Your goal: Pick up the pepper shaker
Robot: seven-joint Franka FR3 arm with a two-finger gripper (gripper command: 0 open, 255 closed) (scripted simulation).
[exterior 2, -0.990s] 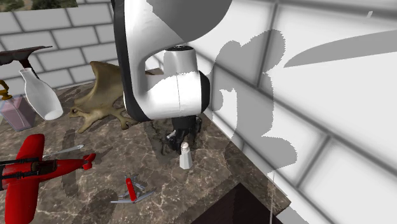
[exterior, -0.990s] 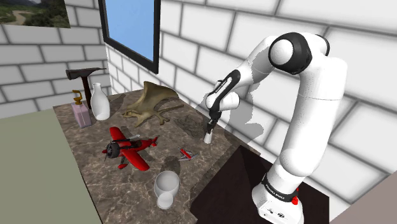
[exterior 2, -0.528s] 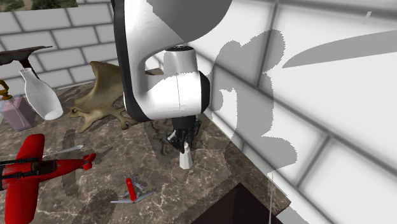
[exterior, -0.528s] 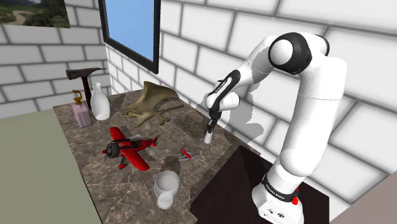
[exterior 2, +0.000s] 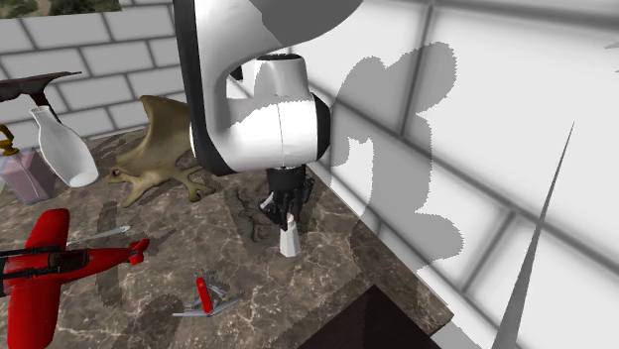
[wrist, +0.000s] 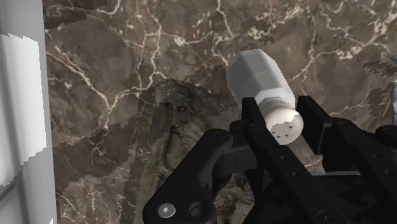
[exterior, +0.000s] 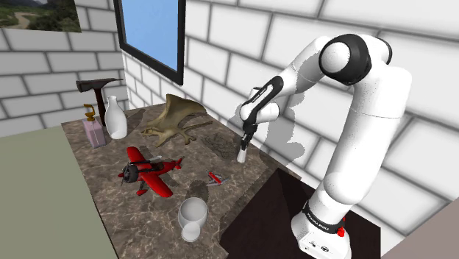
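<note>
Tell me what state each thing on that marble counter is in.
All-black two-finger gripper, shut on the shaker's cap.
White faceted pepper shaker, upright, clasped by the gripper.
White narrow-necked bottle, standing upright.
White goblet, standing upright.
Red pocket knife, lying flat, tools folded out.
Red toy plane, right way up.

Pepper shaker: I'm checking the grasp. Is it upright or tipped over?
Upright. The pepper shaker stands vertical under the gripper, which clasps its cap from above; the shoulder view agrees.
</note>
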